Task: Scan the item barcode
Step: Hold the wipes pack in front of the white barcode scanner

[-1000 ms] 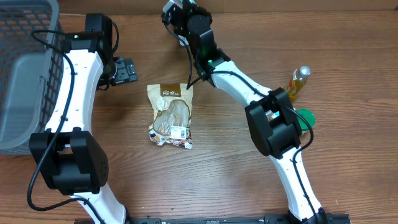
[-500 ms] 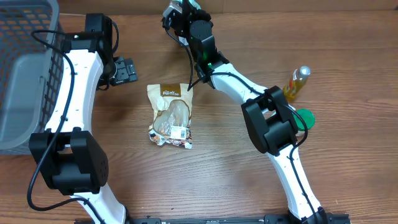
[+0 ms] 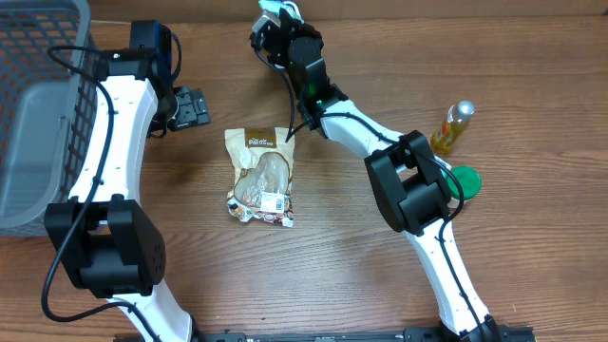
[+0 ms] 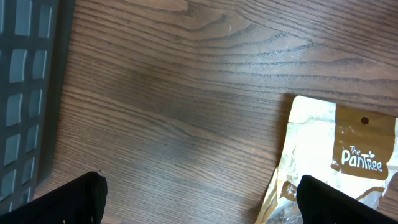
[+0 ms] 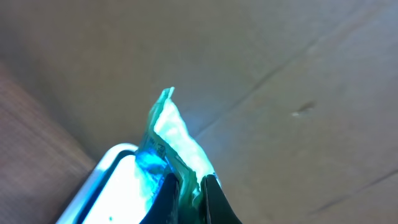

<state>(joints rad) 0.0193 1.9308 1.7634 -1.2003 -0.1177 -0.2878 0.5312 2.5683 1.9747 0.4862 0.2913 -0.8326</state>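
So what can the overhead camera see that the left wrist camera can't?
Only overhead: the yellow bottle, the green round thing, and the right gripper pinching a small teal packet. Only left wrist: the little hang hole on the snack pouch, and its lettering big enough to read. Both: the pouch, the wooden table and the grey basket.

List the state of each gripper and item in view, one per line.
left gripper: open, empty.
right gripper: shut on teal packet, raised.
snack pouch: lying flat, printed side up, not gripped.
bottle: capped, not gripped.
basket: standing at the left, not gripped.
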